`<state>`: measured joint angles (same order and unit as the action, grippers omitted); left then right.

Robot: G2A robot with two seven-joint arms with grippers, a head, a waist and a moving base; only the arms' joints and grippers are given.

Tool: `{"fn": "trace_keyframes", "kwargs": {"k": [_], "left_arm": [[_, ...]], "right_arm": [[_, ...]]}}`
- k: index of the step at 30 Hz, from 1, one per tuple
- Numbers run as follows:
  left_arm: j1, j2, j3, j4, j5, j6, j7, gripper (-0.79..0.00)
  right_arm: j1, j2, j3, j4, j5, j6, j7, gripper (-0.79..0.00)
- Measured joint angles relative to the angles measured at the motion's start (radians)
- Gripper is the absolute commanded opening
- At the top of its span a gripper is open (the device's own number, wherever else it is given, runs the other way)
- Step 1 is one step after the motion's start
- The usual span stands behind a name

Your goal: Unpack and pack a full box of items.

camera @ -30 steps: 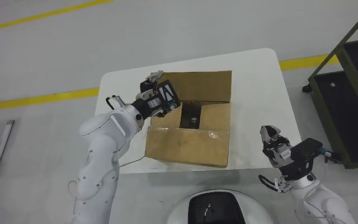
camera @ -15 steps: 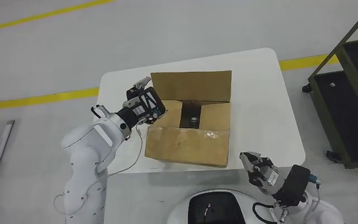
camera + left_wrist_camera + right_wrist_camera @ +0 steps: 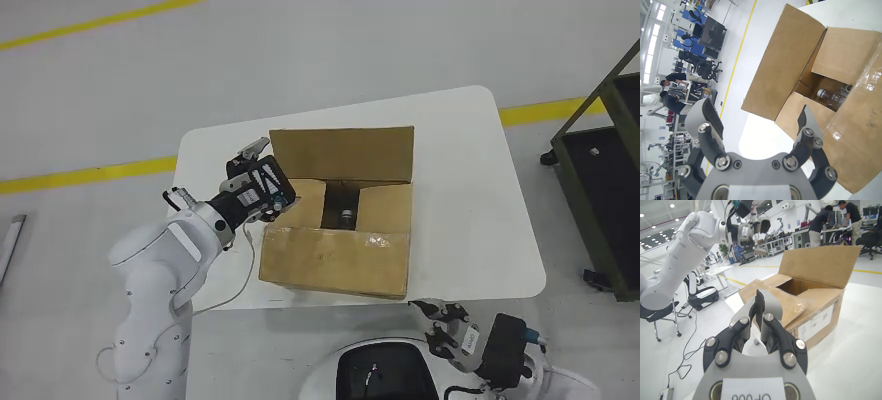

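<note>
A brown cardboard box (image 3: 335, 255) sits mid-table, its back flap (image 3: 340, 153) standing up and its taped near flap lying flat. Through the gap in the top, a clear plastic bottle (image 3: 831, 96) lies inside. My left gripper (image 3: 275, 182) hovers at the box's left end, open with nothing between its fingers (image 3: 711, 113). My right gripper (image 3: 442, 322) sits low, off the table's near edge and to the right of the box. In the right wrist view the right gripper (image 3: 759, 306) is shut on nothing and points at the box (image 3: 810, 298).
The white table (image 3: 470, 170) has bare surface to the right of and behind the box. A dark green cart (image 3: 600, 170) stands on the floor to the right of the table. A cable (image 3: 687, 351) trails over the floor beside the table.
My left gripper has drawn back leftward from the box's left flap. My right arm has pulled back from the table's right front corner to below the near edge.
</note>
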<state>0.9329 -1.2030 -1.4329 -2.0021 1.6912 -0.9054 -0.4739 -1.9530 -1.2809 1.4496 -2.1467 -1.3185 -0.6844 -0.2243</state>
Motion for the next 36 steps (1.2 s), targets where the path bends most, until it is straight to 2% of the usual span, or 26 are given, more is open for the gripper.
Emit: {"fn": "trace_keyframes", "kwargs": {"k": [7,16,27,33,36], "left_arm": [[0.000,0.000,0.000,0.000,0.000,0.000,0.000,0.000],[0.000,0.000,0.000,0.000,0.000,0.000,0.000,0.000],[0.000,0.000,0.000,0.000,0.000,0.000,0.000,0.000],[0.000,0.000,0.000,0.000,0.000,0.000,0.000,0.000],[0.000,0.000,0.000,0.000,0.000,0.000,0.000,0.000]], "right_arm": [[-0.030,0.004,-0.051,0.063,-0.063,0.061,0.063,-0.785],[0.080,0.000,-0.091,0.155,-0.033,0.196,0.164,-0.785],[0.190,0.000,-0.110,0.241,0.009,0.248,0.195,-0.785],[0.206,0.004,-0.079,0.241,0.031,0.281,0.190,-0.785],[0.194,0.007,-0.063,0.213,0.060,0.264,0.193,-0.785]]}}
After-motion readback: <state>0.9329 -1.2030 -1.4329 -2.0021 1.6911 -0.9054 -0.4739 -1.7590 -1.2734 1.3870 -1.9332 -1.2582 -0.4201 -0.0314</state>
